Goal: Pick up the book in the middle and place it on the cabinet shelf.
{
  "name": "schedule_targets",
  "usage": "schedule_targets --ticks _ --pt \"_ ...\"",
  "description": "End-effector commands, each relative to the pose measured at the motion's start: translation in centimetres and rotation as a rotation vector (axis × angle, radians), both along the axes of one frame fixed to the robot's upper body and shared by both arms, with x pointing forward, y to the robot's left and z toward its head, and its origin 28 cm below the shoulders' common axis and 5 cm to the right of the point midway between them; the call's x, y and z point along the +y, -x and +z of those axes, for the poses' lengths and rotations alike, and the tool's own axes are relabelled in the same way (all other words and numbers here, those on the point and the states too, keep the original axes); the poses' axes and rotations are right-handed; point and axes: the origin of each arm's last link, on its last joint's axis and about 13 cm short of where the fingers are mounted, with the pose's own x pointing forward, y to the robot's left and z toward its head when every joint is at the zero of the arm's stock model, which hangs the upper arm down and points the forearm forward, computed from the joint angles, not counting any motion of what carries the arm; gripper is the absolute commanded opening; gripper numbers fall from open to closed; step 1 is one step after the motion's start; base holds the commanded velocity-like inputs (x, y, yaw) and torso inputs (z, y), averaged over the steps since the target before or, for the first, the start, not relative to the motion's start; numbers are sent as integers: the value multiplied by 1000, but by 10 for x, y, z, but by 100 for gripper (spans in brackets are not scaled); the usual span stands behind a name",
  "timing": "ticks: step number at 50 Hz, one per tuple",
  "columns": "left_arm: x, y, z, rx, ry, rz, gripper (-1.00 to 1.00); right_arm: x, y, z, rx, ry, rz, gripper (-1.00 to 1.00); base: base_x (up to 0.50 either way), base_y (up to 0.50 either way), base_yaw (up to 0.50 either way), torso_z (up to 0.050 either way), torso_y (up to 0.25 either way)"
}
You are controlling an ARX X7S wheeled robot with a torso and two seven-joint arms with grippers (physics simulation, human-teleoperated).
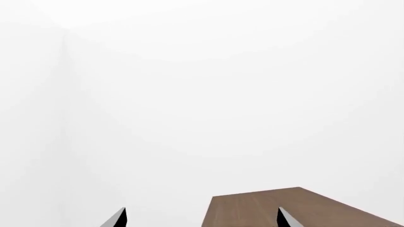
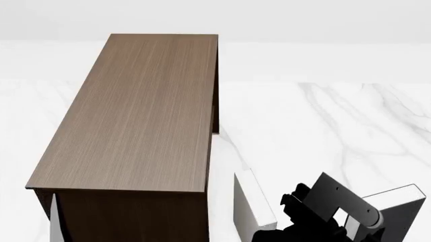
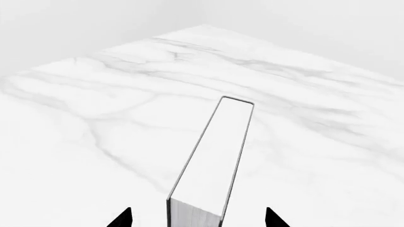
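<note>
Left wrist view: the left claw [image 1: 200,218] is spread wide and empty, with the cabinet shelf [image 1: 277,205] at lower right.

Head view: the cabinet shelf [image 2: 135,111] fills the left; the book [image 2: 255,205] stands at lower centre against the right arm.

Right wrist view: the right claw [image 3: 197,218] straddles the book [image 3: 211,161] above the marble floor [image 3: 94,118]; whether it grips, I cannot tell.

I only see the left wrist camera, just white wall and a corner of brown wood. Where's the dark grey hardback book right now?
Observer: The dark grey hardback book, white page edges showing, sits between the right gripper fingertips, above white marble floor.
Operator: Is it over the cabinet?
Observer: No. In the head view it is to the right of the long dark brown wood-grain cabinet, beside its near end.
Operator: Anything on top?
Observer: Nothing lies on its flat top.
</note>
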Motion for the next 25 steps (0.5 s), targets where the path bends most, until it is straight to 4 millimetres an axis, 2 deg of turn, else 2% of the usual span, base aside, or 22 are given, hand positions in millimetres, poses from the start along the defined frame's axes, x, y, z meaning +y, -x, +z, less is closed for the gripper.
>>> schedule_targets --ticks 1,25 --pt "1 0 2 -14 -5 1 100 2 -2 -5 -6 -10 19 100 0 0 0 0 0" --pt "1 -1 3 -9 -1 4 100 1 -6 -19 11 4 32 100 0 0 0 0 0"
